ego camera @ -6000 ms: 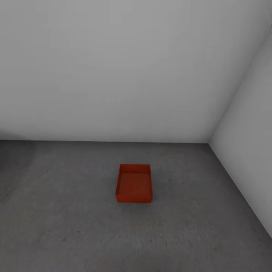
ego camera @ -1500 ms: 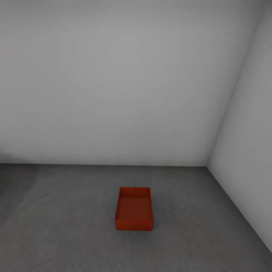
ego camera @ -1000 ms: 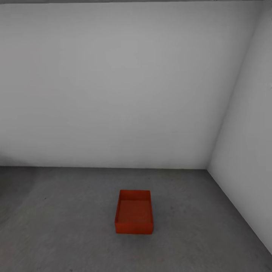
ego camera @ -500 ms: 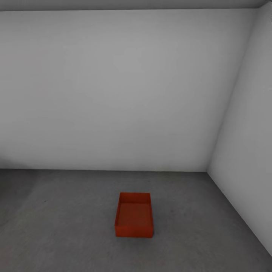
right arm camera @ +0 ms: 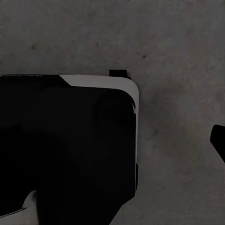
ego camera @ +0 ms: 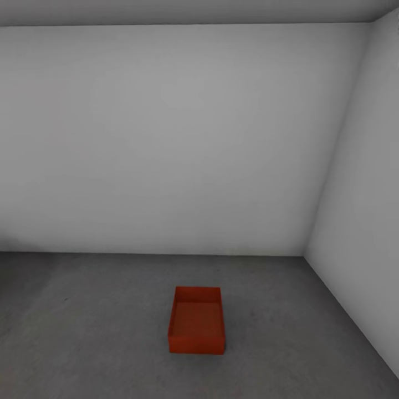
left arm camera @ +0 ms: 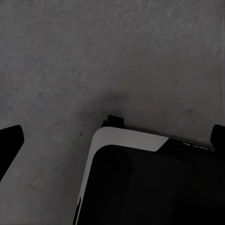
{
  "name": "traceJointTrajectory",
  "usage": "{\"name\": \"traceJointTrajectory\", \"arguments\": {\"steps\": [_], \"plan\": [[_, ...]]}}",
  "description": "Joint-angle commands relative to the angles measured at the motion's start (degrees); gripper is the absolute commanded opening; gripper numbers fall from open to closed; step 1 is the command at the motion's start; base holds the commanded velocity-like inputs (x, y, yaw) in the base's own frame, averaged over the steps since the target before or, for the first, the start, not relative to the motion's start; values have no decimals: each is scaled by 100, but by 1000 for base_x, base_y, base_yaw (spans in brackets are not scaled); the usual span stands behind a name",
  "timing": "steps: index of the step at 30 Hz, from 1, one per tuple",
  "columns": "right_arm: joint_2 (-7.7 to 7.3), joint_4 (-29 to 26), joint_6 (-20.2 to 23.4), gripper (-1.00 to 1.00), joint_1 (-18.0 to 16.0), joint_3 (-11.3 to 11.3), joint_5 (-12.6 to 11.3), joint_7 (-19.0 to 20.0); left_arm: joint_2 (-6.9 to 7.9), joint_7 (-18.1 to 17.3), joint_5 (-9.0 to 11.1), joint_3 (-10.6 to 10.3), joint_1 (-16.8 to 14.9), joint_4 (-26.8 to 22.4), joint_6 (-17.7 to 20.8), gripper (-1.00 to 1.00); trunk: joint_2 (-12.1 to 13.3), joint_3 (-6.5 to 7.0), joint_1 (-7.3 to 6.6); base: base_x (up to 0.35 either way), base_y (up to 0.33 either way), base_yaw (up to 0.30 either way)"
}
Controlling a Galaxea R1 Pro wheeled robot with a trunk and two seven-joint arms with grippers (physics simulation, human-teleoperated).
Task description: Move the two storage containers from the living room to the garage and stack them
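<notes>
One orange-red storage container (ego camera: 197,321) sits open-topped and empty on the dark grey floor (ego camera: 83,332) of the garage, a short way from the corner of two bare walls. Nothing is stacked on it. In the left wrist view my left gripper (left arm camera: 112,140) hangs open over the floor, its dark fingertips (left arm camera: 9,143) far apart at the picture's edges with nothing between them. In the right wrist view my right gripper (right arm camera: 112,140) is also empty, with one dark fingertip (right arm camera: 219,140) at the picture's edge.
A plain white-grey back wall (ego camera: 166,138) meets a side wall (ego camera: 366,221) at the right. Both wrist views look down on my black, white-edged base (left arm camera: 154,183) and the grey floor (right arm camera: 178,47) around it.
The whole head view has shifted: the container now sits lower in the picture and the ceiling edge has come into sight. The container itself has not moved on the floor.
</notes>
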Motion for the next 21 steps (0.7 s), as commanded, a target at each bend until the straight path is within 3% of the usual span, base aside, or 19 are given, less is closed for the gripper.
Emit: {"name": "traceJointTrajectory", "arguments": {"steps": [1,21], "plan": [[1,19,-32,100,-11,49,-60,8,-1,3,46,25,-5,4,-18,100,-9,-1,2,0,0,0],[0,10,-20,100,-14,64,-9,-45,-25,6,46,25,-5,4,-23,100,-9,116,2,0,0,0]]}}
